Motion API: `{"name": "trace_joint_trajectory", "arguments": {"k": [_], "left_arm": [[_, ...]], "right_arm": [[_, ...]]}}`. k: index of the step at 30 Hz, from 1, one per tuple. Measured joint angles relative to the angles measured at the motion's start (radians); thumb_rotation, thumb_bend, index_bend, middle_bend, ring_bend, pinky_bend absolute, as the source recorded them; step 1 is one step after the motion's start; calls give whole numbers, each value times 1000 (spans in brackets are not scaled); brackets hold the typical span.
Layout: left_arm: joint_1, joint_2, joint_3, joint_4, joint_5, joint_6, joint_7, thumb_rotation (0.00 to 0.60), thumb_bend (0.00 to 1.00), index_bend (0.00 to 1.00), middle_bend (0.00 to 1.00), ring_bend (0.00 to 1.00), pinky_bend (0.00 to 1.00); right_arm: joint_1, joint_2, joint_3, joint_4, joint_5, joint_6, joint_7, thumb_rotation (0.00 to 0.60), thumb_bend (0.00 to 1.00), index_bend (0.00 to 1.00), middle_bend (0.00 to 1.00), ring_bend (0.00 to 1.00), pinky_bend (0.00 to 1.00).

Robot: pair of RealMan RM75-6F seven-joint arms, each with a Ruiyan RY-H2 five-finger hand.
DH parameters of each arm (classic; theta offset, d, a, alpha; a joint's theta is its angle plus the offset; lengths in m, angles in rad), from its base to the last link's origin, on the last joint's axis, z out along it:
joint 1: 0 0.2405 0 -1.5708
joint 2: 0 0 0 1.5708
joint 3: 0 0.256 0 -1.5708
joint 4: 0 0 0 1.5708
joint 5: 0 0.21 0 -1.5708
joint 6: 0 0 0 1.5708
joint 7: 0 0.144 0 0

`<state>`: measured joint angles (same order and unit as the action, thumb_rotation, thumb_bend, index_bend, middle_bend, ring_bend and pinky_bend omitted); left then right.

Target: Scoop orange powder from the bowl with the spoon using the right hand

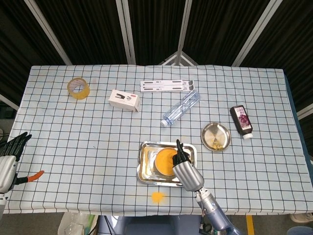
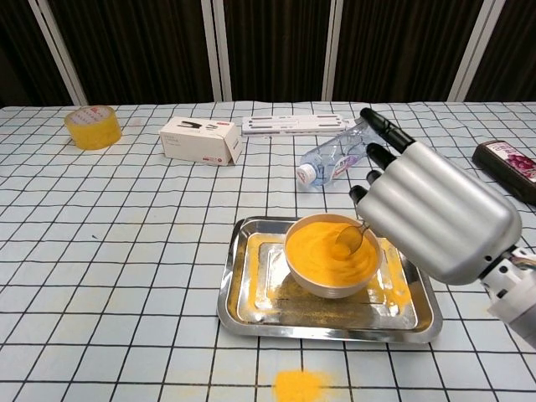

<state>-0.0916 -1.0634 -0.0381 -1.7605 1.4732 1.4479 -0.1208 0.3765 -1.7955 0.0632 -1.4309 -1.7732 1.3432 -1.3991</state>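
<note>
A white bowl (image 2: 311, 283) heaped with orange powder (image 2: 322, 249) stands in a steel tray (image 2: 251, 310) near the table's front edge; the head view shows the bowl (image 1: 164, 160) in the tray (image 1: 145, 169) too. My right hand (image 2: 440, 213) hovers over the bowl's right side and holds a metal spoon (image 2: 349, 238), whose bowl end dips into the powder. From above, the right hand (image 1: 186, 171) covers the tray's right part. My left hand (image 1: 9, 159) is at the far left table edge, fingers apart, holding nothing.
Spilled orange powder (image 2: 299, 385) lies in front of the tray. Behind it are a water bottle (image 2: 331, 158), a white box (image 2: 201, 139), a tape roll (image 2: 93, 126) and a white strip (image 2: 293, 124). A small steel dish (image 1: 215, 136) and dark bottle (image 1: 241, 121) sit right.
</note>
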Motion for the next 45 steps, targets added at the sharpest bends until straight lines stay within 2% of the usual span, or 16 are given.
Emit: {"name": "trace_joint_trajectory", "arguments": {"k": [5,13,22,34,45], "left_arm": [[0,0,0,0,-1,0,0,600,0,0,0,0,0],[-2,0,-2,1,-5,-5,0,600,0,0,0,0,0],[-2,-1,-2,2,-6,-5,4,600,0,0,0,0,0],[-1,-2,-3,-1,-12,-5,9,600,0,0,0,0,0],[-2,-2,-5,1,-13,-6,5,600,0,0,0,0,0]], "right_arm": [[-1,-12,-3,-13,2,-10,-6,600,588,608,575,272,0],[-12,-35,-9,30,16,-16,6,600,588,608,575,272,0],[-18,-17,3,60,16,-3,7,600,588,608,575,272,0],[-22,36,21,1,9,17,1,600,588,608,575,272,0],[-20,41,30,6,13,13,-5,600,588,608,575,272,0]]}}
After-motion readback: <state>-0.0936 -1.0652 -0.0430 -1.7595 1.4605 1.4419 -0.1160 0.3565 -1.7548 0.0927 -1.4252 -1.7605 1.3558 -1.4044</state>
